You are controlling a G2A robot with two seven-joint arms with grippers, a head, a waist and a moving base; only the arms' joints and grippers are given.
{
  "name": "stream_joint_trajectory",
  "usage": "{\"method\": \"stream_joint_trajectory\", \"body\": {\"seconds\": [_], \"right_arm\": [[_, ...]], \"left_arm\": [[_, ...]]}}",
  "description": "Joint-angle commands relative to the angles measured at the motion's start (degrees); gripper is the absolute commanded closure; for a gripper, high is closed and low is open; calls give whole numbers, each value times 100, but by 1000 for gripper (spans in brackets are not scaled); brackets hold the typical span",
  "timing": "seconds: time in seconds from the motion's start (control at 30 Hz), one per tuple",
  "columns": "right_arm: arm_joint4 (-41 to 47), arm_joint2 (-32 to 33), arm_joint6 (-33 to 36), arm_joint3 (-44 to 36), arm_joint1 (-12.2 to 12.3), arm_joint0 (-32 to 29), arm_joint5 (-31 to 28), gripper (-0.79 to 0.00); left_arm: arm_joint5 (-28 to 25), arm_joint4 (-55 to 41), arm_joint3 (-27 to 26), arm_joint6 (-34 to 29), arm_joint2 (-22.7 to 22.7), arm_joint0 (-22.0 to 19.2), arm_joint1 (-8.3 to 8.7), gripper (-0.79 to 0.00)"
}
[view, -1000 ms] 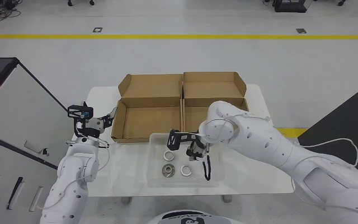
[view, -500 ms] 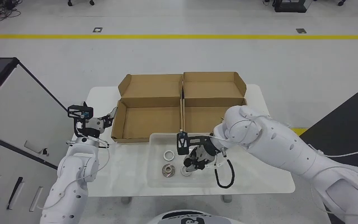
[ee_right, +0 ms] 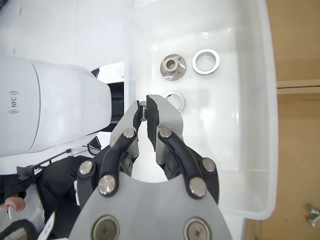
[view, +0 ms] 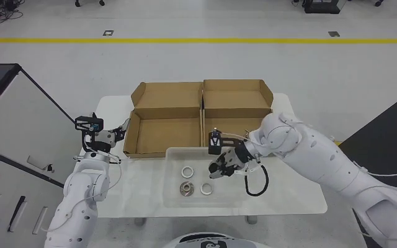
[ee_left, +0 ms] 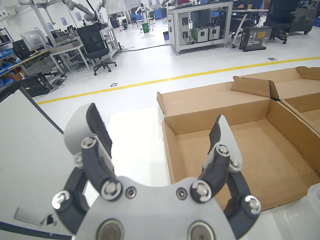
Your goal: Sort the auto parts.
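Above the clear plastic bin [ee_right: 270, 101], our right gripper [ee_right: 143, 101] pinches a small threaded steel bolt [ee_right: 143, 113] by its shank, a light, rigid, slippery part we judge best held on the threads.

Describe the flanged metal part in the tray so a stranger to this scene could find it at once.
On the white table, a translucent tray sits before two cardboard boxes. Three metal parts lie inside it. The flanged part is the disc with a raised central collar and small bore; its two neighbours are plain open rings.
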Motion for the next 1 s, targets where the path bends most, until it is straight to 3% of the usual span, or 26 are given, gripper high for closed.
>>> {"method": "stream_joint_trajectory", "body": {"seconds": [0.0, 0.2, 0.43, 0.6, 0.97], "right_arm": [[231, 147, -200, 76, 134, -99, -198, 0], [1085, 305, -995, 41, 555, -346, -994, 0], [1573, -120, -2003, -149, 989, -197, -2001, 0], [2411, -198, -2003, -532, 1206, -43, -2001, 0], [2439, -205, -2003, -550, 1218, -44, -2001, 0]], "left_arm": [[0, 0, 0, 0, 0, 0, 0, -785], [0, 0, 0, 0, 0, 0, 0, -785], [0, 0, 0, 0, 0, 0, 0, -785], [0, 0, 0, 0, 0, 0, 0, -785], [0, 0, 0, 0, 0, 0, 0, -785]]}}
